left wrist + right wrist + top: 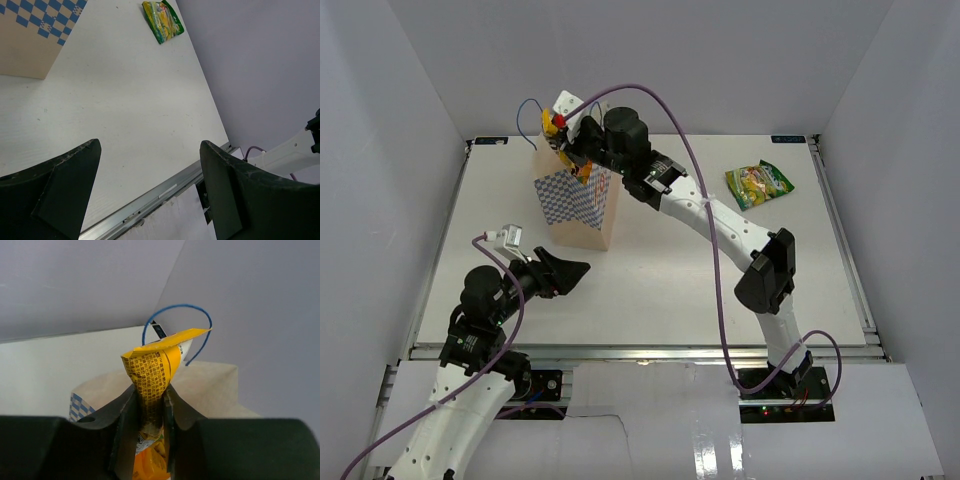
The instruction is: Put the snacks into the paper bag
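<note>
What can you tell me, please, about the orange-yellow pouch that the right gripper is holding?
The orange-yellow pouch is a shiny, foil-like packet, yellow with dense dark print at one end and deeper orange nearer the wrist. The right gripper is shut on it, pinching it narrow between the fingers. Its crimped end juts past the fingertips and folds over sideways. It is held at the top of the paper bag, close to a blue cord handle. Whether it touches the bag cannot be told.

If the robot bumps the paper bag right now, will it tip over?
Probably. The paper bag stands tall on a narrow base, so a sideways knock could tip it. Its thin paper walls likely crumple, not push back. The right gripper holds the orange-yellow pouch over its top, so care there seems wise.
</note>
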